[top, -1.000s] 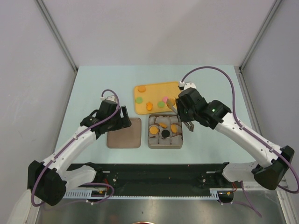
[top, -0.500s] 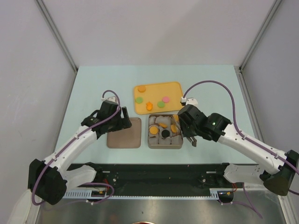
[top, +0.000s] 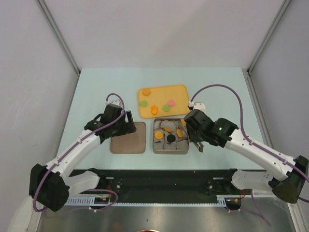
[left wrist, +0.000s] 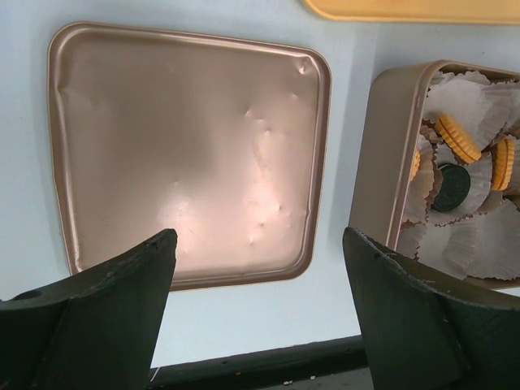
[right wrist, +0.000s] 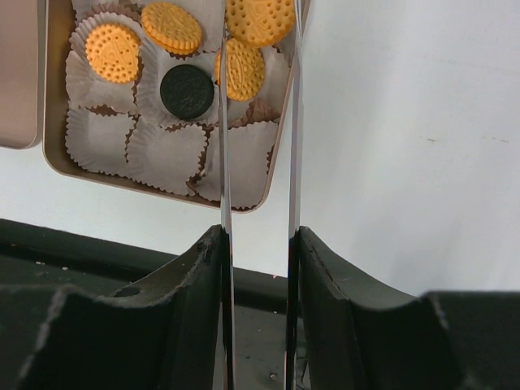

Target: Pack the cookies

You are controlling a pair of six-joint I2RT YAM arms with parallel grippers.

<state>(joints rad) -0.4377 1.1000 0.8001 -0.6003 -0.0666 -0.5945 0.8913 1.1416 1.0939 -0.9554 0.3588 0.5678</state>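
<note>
My right gripper hovers over the right side of the open tin and is shut on a round orange cookie, held between its long thin metal fingers. In the tin, white paper cups hold three orange cookies and a black one. Several more cookies lie on the yellow tray: an orange disc, two green ones, a pink one and an orange flower. My left gripper is open and empty above the tin's lid.
The copper-coloured lid lies flat just left of the tin. The black rail of the arm bases runs along the near table edge. Grey walls close in the table on three sides.
My right gripper has moved from the yellow tray back toward me and over the tin, carrying the orange cookie. The left arm has not moved.
</note>
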